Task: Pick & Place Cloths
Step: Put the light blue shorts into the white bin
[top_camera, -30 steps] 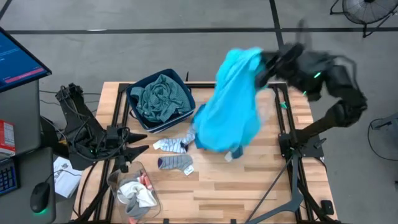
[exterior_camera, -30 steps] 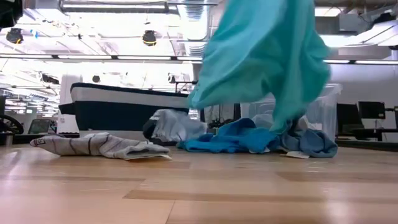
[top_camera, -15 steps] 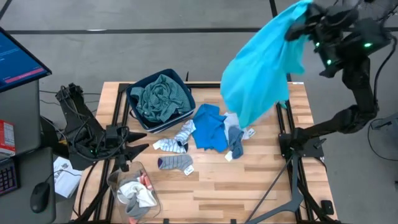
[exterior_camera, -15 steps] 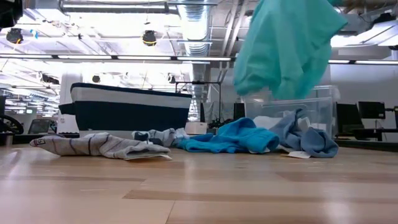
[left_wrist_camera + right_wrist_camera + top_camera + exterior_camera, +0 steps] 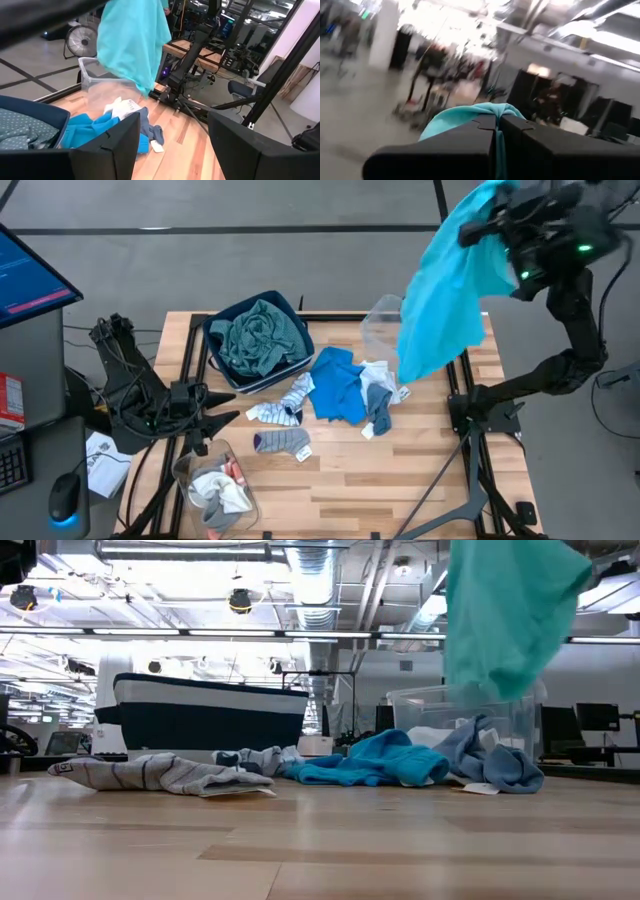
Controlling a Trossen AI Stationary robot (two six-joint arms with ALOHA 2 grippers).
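My right gripper [image 5: 497, 225] is raised high beyond the table's far right corner, shut on a turquoise top [image 5: 445, 300]. The top hangs down over a clear tub [image 5: 378, 320]. It also shows in the low view [image 5: 510, 610] and the left wrist view [image 5: 132, 40]. A bright blue top [image 5: 338, 385] and grey-blue cloth lie in a heap mid-table. Two grey socks [image 5: 283, 442] lie nearer the left. The teal-green checked shirt [image 5: 258, 338] sits in the dark blue bin. My left gripper [image 5: 225, 408] waits open at the left edge. My right gripper pinches a bunched fold of the turquoise top [image 5: 487, 111] between its two shut fingers. The top is lifted clear and hangs slack below the fingers, its lower end [image 5: 490, 685] just above the clear tub's rim.
The dark blue bin [image 5: 220, 330] stands at the far left. The clear tub [image 5: 420, 710] stands at the far right. Another clear tub with white socks [image 5: 215, 485] sits at the near left corner. Bare wood lies along the near edge. Frame rails run along both sides.
My right gripper has risen and swung toward the far right corner, staying shut on the turquoise top. The top, which hung low over the heap mid-table, has been carried clear of it and has swung right over the clear tub. The heap stays put.
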